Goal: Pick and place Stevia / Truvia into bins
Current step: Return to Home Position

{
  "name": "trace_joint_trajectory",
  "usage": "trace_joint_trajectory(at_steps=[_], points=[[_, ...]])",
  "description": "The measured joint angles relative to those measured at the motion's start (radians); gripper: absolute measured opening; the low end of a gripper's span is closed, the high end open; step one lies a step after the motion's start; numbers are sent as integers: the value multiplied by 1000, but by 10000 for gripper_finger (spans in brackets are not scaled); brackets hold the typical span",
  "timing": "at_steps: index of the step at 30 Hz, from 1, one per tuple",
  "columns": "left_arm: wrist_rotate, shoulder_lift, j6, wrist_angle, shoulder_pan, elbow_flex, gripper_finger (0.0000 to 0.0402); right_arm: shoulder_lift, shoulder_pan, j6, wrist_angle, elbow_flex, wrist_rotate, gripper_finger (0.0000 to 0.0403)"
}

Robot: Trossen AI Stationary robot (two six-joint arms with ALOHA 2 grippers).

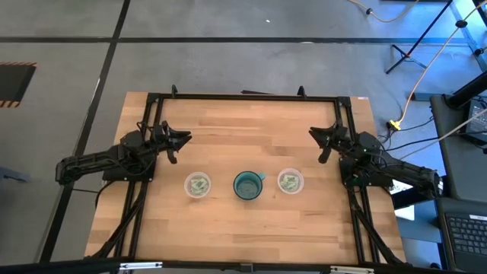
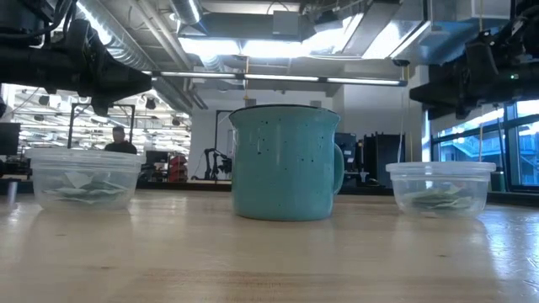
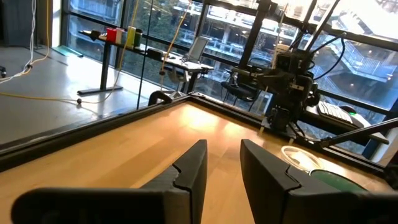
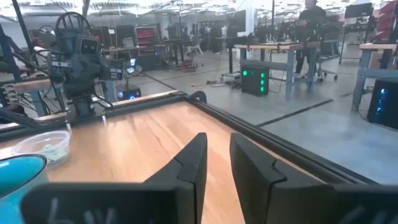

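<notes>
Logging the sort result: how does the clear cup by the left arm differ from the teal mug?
The clear cup is see-through, showing pale packets inside; the teal mug is opaque. The cup is lower and handleless; the mug stands taller with a handle. Both sit upright on the table.

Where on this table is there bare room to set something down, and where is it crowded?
Bare wood on the table: the wide stretch between the left gripper and right gripper, and the strip on the row's other side, up to the table edge. Crowded: the row itself, left cup, mug, right cup, with narrow gaps.
</notes>
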Motion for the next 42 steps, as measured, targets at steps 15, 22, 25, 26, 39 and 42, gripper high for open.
trace_joint_trajectory(at_steps=[15, 22, 25, 26, 39, 42], points=[[0, 0, 0, 0, 0, 0, 95, 0, 0, 48, 2, 0, 0, 74], [0, 0, 0, 0, 0, 0, 94, 0, 0, 47, 2, 0, 0, 74], [0, 0, 0, 0, 0, 0, 95, 0, 0, 46, 2, 0, 0, 74], [0, 0, 0, 0, 0, 0, 95, 0, 0, 46, 2, 0, -1, 74], [0, 0, 0, 0, 0, 0, 95, 0, 0, 46, 2, 0, -1, 74], [0, 0, 0, 0, 0, 0, 93, 0, 0, 46, 2, 0, -1, 74]])
